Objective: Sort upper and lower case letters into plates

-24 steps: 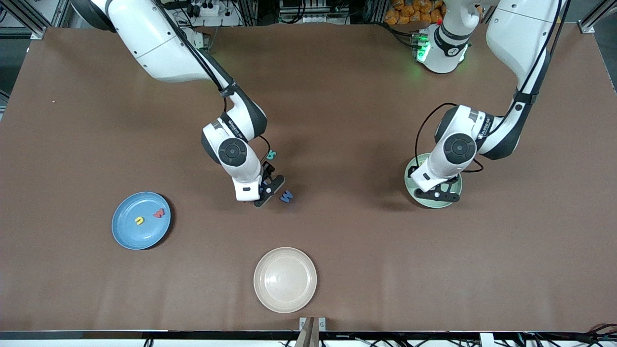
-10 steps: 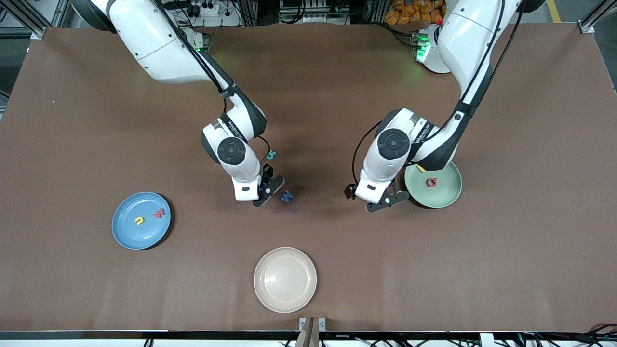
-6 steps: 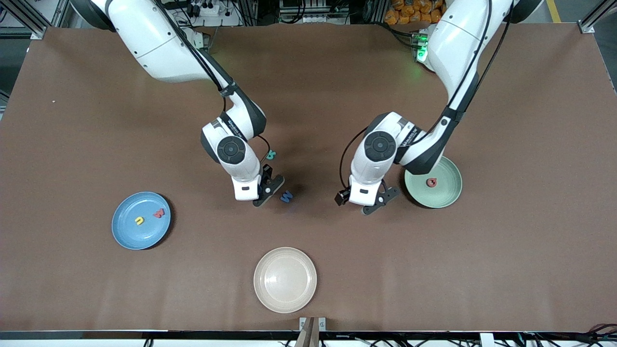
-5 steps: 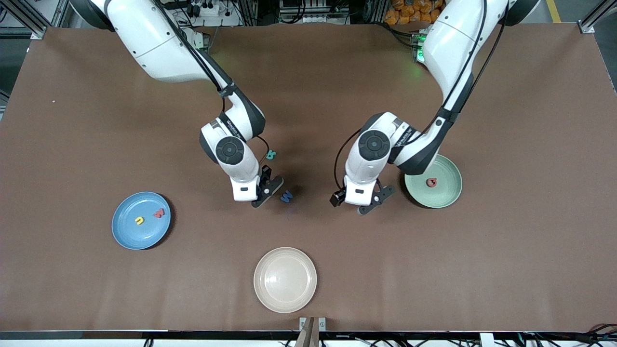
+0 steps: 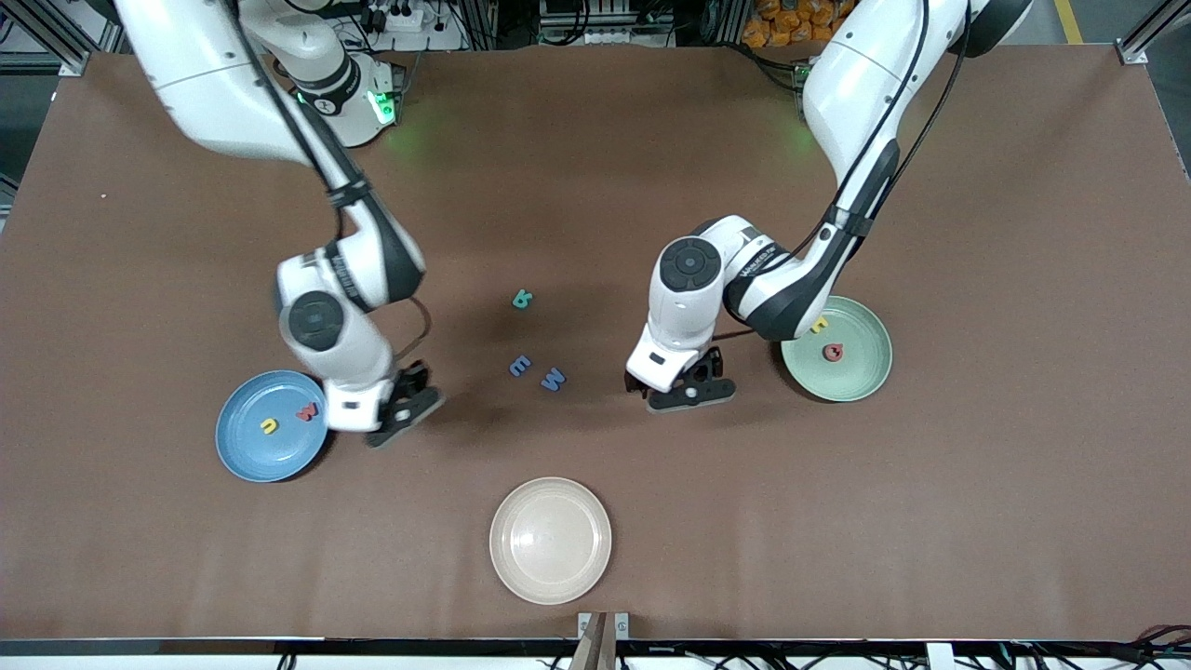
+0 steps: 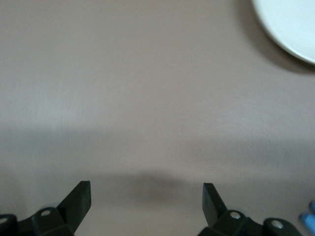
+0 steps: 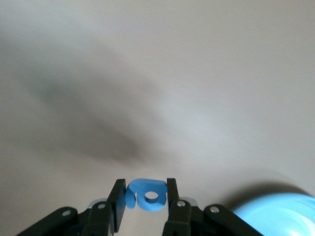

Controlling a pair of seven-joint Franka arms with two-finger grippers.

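Note:
My right gripper (image 5: pixel 402 415) hangs over the table beside the blue plate (image 5: pixel 244 454), which shows in the right wrist view (image 7: pixel 283 216) too. It is shut on a small blue letter (image 7: pixel 147 194). The blue plate holds a yellow letter (image 5: pixel 269 426) and a red letter (image 5: pixel 306 410). My left gripper (image 5: pixel 690 393) is open and empty (image 6: pixel 146 199), low over bare table between the loose letters and the pale green plate (image 5: pixel 861 372). That plate holds a red letter (image 5: pixel 833 352) and a yellow letter (image 5: pixel 819 325). A teal letter (image 5: pixel 522 299) and two blue letters (image 5: pixel 520 365) (image 5: pixel 553 379) lie mid-table.
A cream-beige plate (image 5: pixel 550 540) sits empty near the front edge; its rim shows in the left wrist view (image 6: pixel 290 24). Both arms reach in from the top of the front view over the brown table.
My right gripper has moved from the loose letters to beside the blue plate, carrying a blue letter. My left gripper has moved from over the green plate toward the loose letters.

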